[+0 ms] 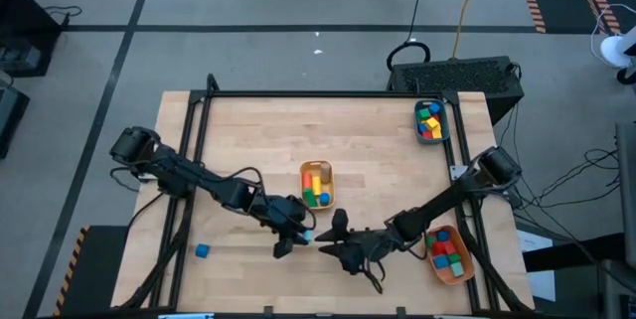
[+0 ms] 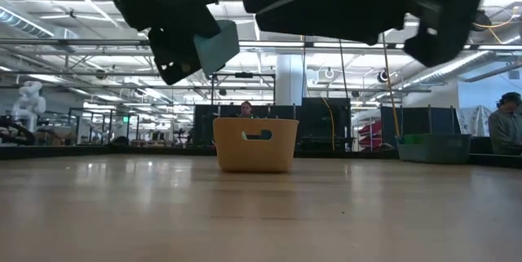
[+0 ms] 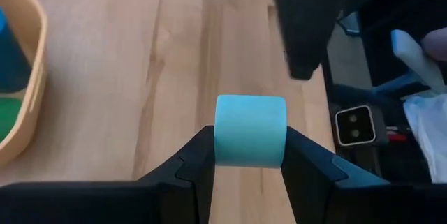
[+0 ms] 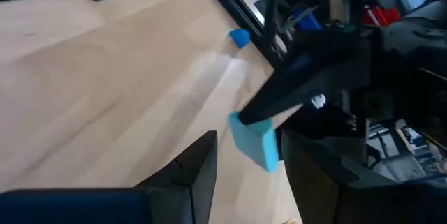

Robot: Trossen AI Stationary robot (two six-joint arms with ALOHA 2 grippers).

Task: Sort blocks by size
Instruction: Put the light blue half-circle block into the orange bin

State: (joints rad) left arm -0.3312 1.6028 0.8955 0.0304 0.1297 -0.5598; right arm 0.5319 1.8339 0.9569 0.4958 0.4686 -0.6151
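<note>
Aloft, left end effector (image 3: pixel 249 155) clamps cyan block (image 3: pixel 250 130)

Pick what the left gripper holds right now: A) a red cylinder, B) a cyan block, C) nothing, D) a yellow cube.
B: the left wrist view shows the cyan block clamped between the left gripper fingers, lifted above the table.
</note>
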